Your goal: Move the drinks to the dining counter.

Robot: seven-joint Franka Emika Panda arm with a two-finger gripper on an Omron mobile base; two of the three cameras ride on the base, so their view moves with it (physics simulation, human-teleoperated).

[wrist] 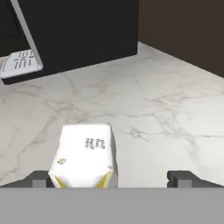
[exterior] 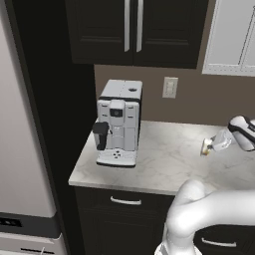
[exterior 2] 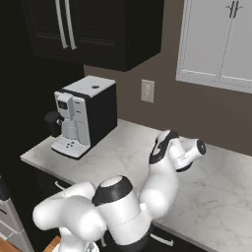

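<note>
The dining counter is out of view. My gripper [wrist: 113,177] is open and low over a marbled worktop [wrist: 166,105], with nothing gripped between its fingers. A small white carton [wrist: 84,155] with yellow edges stands just ahead of it, close to the left fingertip [wrist: 37,178] and well apart from the right one. From the left base view the gripper [exterior: 219,141] reaches leftward from the right edge, and the carton [exterior: 205,147] sits right at its tips.
A silver and black coffee machine [exterior: 118,124] stands at the left end of the worktop [exterior: 164,167], with a tall fridge [exterior: 22,149] beside it. Dark wall cabinets [exterior: 132,30] hang above, and a wall outlet [exterior: 170,87] is behind. The machine's dark side [wrist: 74,35] rises beyond the carton.
</note>
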